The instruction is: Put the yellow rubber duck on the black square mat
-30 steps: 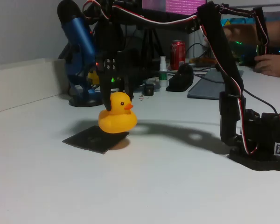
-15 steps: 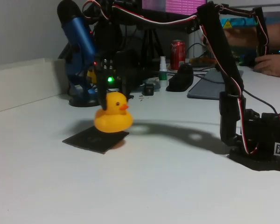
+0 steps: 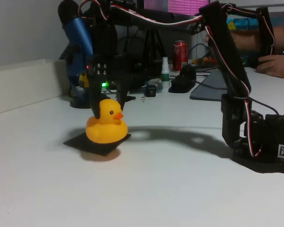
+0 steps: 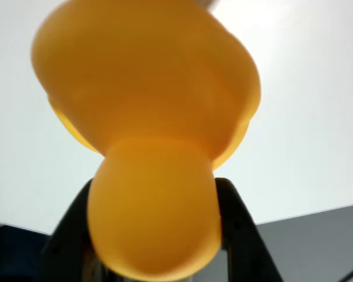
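Note:
The yellow rubber duck (image 3: 106, 126) stands over the black square mat (image 3: 80, 141) in the fixed view, its base at or just above the mat; contact cannot be told. Its orange beak points right. My black gripper (image 3: 105, 106) comes down from above and is shut on the duck's head. In the wrist view the duck (image 4: 147, 117) is blurred and very close, and the black fingers (image 4: 235, 223) flank its head on both sides. Part of the mat is hidden under the duck.
The arm's base (image 3: 262, 149) stands at the right on the white table. Behind the duck are a blue microphone (image 3: 78, 42), a red can (image 3: 180, 54), a small bottle (image 3: 165, 71) and dark clutter. A person's hand (image 3: 274, 64) is at the far right.
My gripper has carried the duck left, from the mat's right edge to over the mat's middle.

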Controlling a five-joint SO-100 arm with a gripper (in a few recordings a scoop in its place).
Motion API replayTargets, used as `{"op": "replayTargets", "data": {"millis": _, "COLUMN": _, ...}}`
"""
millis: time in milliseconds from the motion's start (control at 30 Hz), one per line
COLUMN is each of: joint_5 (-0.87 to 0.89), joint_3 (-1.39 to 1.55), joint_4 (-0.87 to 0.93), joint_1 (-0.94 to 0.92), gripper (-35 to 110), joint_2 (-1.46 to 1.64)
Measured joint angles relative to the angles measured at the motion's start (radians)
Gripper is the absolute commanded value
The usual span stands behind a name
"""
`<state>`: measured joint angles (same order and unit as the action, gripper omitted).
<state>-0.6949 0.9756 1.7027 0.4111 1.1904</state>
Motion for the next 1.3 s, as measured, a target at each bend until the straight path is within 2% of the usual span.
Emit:
{"op": "replayTargets", "data": {"millis": 300, "joint_5": 0.009, "joint_3": 0.000, "joint_4": 0.000, "joint_1": 0.009, "gripper": 13, "joint_2": 0.000}}
{"op": "replayTargets", "data": {"millis": 667, "joint_5": 0.011, "joint_3": 0.000, "joint_4": 0.000, "joint_1": -0.173, "gripper": 13, "joint_2": 0.000}}
{"op": "replayTargets", "data": {"millis": 1300, "joint_5": 0.023, "joint_3": 0.003, "joint_4": -0.037, "joint_1": -0.199, "gripper": 13, "joint_2": 0.000}}
